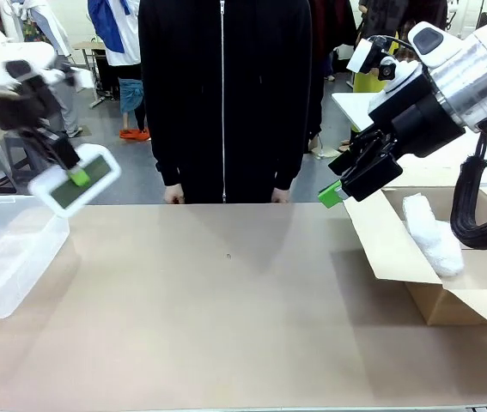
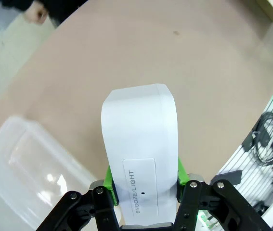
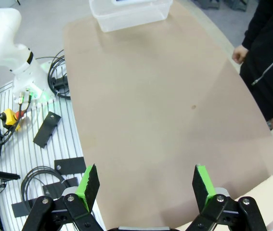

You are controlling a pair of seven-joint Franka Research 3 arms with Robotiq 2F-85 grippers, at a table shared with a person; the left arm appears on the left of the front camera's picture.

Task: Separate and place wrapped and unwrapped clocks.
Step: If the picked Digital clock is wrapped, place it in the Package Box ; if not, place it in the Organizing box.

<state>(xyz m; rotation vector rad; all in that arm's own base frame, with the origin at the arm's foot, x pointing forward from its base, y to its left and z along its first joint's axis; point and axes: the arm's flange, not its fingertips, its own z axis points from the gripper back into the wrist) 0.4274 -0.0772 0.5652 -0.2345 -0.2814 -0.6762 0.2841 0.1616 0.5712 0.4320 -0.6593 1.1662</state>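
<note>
My left gripper (image 1: 77, 176) is shut on the bare white clock (image 1: 78, 182), holding it tilted in the air beside the clear plastic tub (image 1: 3, 257). In the left wrist view the clock (image 2: 141, 134) sits between the green pads, its "SNOOZE/LIGHT" bar facing the camera, with the tub (image 2: 25, 168) below it. One bubble-wrapped clock (image 1: 432, 233) lies inside the brown cardboard box (image 1: 436, 300) at the right. My right gripper (image 1: 333, 194) hangs open and empty just left of the box flap. It also appears open in its wrist view (image 3: 145, 187), above bare table.
A person in a black jacket stands at the far edge, hands (image 1: 173, 196) resting at the table's rim. The tub (image 3: 131, 12) shows at the far end in the right wrist view. Cables and tools (image 3: 40, 130) lie beside the table.
</note>
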